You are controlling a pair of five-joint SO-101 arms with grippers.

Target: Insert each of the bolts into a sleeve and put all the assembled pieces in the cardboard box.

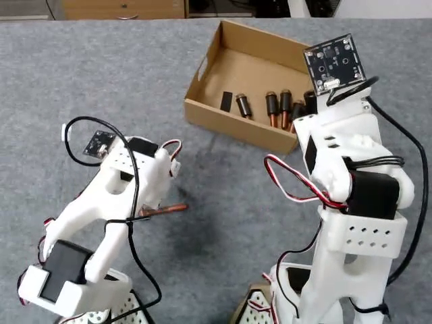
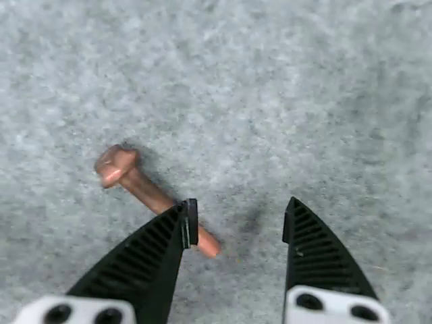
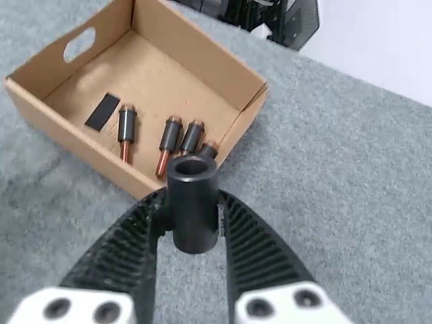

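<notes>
Lying half beneath the spread left end effector, bolt, right end effector clamping sleeve

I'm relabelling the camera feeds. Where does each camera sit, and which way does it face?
High view: fixed above the table, looking down on the cardboard box, left arm and right arm.
Left wrist view: on the left wrist, facing down at the table; left gripper open, a bolt beside one finger.
Right wrist view: on the right wrist, facing the box; right gripper shut on a sleeve.
Shared: the bolt, high and left wrist; the box, high and right wrist.
</notes>
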